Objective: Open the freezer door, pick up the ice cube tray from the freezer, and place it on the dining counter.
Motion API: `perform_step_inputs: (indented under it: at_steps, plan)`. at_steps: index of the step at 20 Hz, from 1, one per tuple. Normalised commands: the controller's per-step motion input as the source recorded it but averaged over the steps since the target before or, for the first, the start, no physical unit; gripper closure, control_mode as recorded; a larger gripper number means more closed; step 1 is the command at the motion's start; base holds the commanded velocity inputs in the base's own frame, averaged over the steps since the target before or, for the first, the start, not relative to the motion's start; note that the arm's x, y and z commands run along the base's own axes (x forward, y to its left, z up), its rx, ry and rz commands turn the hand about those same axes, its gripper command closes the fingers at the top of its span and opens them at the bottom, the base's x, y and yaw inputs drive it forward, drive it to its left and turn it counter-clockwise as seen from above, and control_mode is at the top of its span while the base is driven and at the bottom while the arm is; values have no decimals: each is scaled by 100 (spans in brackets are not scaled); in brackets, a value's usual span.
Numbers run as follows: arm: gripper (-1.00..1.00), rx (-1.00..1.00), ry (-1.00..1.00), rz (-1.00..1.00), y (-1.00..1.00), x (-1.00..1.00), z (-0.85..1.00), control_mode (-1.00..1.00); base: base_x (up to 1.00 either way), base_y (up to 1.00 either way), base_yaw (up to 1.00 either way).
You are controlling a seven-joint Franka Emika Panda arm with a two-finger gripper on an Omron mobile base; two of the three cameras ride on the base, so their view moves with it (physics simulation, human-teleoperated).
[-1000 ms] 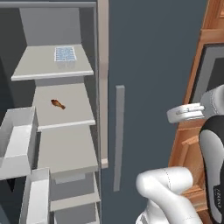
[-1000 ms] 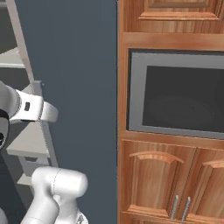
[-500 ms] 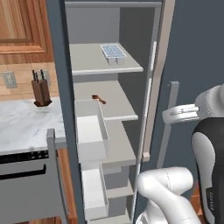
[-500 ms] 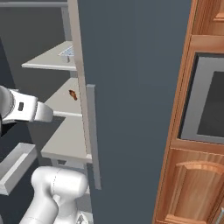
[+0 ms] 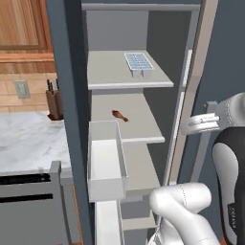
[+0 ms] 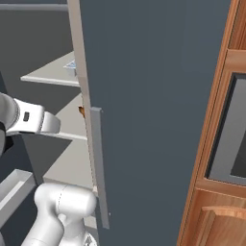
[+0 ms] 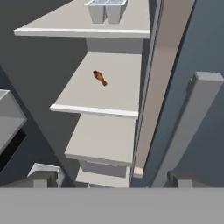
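- My fingers are spread wide with nothing between them; the two dark tips sit at the bottom corners of the hand view.
- My gripper hangs in front of the open freezer, aimed at the lower shelves, close to the edge of the right-hand door and its bar handle.
- Freezer door is swung open to the left, with a white bin on its inside. Step one looks done.
- Ice cube tray sits on the top shelf, toward its front right, untouched. It sits well above where my hand points.
- A small brown food item lies on the shelf below; not my target.
- A marble worktop with a knife block lies left of the open door; I judge that's not the drop-off.
- Left to do: raise and reach for the tray, grab it, pull out, carry it to the dining counter.
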Motion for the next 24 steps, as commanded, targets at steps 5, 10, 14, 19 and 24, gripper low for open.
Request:
perform_step_inputs:
  at_steps: [5,10,14,19,24]
  plan:
    - [-100,0,0,0,0,0,0,100,62,19,13]
    - [-100,0,0,0,0,0,0,100,50,50,6]
    - [-100,0,0,0,0,0,0,-100,19,20,1]
    - [-100,0,-1,-4,4,-4,0,-100,0,0,0]
    - [-100,-30,-13,8,68,-12,12,-100,0,0,0]
